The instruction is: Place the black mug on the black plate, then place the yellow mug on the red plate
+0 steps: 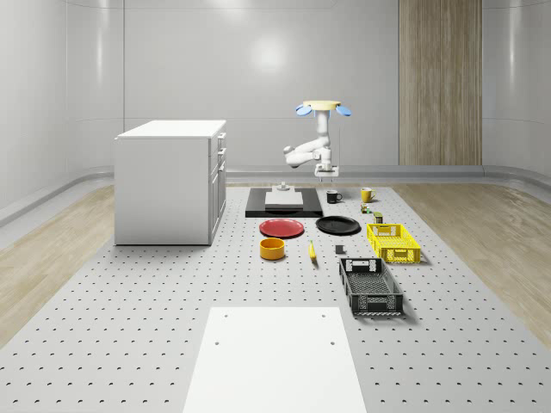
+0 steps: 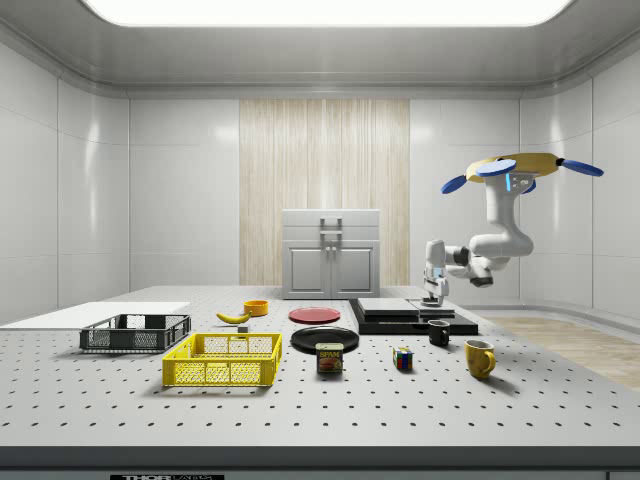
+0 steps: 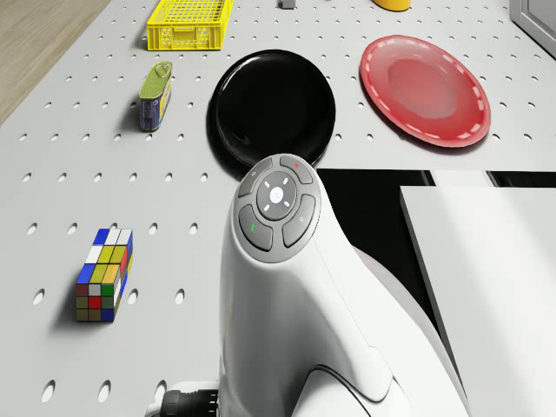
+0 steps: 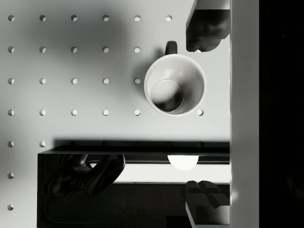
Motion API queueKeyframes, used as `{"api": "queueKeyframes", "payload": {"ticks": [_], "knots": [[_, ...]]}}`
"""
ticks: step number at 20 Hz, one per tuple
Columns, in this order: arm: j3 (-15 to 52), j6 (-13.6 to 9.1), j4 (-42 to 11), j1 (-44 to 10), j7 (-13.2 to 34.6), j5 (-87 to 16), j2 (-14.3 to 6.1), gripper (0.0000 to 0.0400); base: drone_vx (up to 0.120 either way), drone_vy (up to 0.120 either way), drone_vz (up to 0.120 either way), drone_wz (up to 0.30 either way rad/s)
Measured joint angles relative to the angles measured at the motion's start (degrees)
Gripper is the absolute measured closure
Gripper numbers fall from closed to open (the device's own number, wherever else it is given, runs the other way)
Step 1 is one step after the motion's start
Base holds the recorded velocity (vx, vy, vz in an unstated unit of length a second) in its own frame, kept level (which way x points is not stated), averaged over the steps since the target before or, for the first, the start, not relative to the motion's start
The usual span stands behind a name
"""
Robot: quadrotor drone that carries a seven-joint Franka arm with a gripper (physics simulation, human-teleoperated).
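**A:** Checking where the black mug (image 4: 175,84) sits vs the gripper (image 4: 205,114)?

**B:** Straight below it, pretty much. Upright on the table, mouth up, just past the black plate (image 1: 337,225) on its far side in the whole-scene view. Not centred though: slightly off the line between the fingers (image 4: 206,26), closer to one than the other, handle turned toward that nearer one.

**A:** And the fingers?

**B:** Spread wide, holding nothing. Hanging a bit above the mug, not around it yet. Probably needs a small sideways nudge before dropping, going by the wrist view.

**A:** Where's the drone (image 1: 323,107)?

**B:** Hovering high up, beyond the black plate, well past the mug.

**A:** Headcount?

**B:** Two mugs: the black one, plus the yellow mug (image 1: 367,194) past the black plate and toward the whole-scene view's right. Two plates: black, and the red plate (image 1: 282,228) just beside it on the view's left. Neither carrying anything. Two crates too, yellow (image 1: 393,242) and black (image 1: 370,286), both nearer the camera than the black plate.
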Motion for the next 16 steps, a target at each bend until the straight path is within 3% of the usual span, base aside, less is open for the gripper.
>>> {"api": "queueKeyframes", "payload": {"ticks": [13,16], "knots": [[0.99,3.15,0.24,-1.09,1.03,1.75,-3.43,0.0000,0.000,0.009,-0.120,0.000],[1.44,3.75,0.82,-1.95,1.32,2.18,-3.97,0.0000,0.000,0.000,0.000,0.000]]}}
